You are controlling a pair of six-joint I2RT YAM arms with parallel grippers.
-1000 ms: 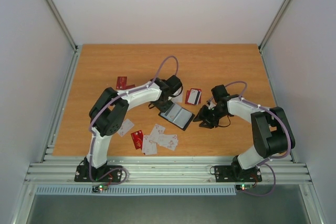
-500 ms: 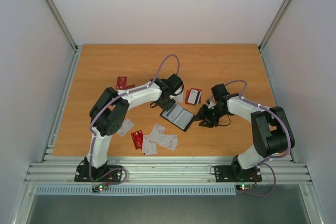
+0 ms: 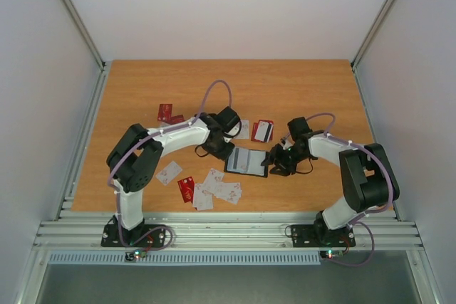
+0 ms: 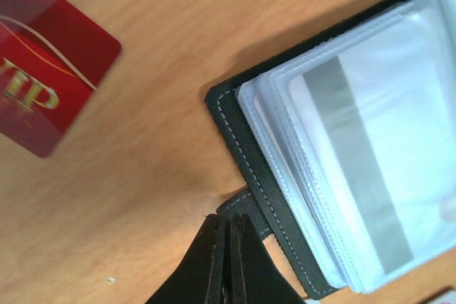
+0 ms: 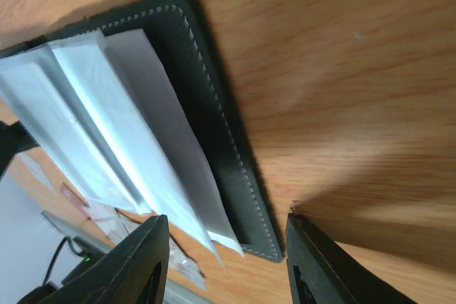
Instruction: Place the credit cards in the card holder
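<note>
Flanking card holder (image 3: 246, 161) | left tool (image 4: 226, 221) pinches tab | right tool (image 5: 226, 218) open

The left gripper (image 4: 224, 224) has slid down to the near-left edge of the holder (image 3: 247, 161) and pinched shut there, the holder has turned from tilted to nearly straight, and its right edge is now at the still right gripper.
</note>
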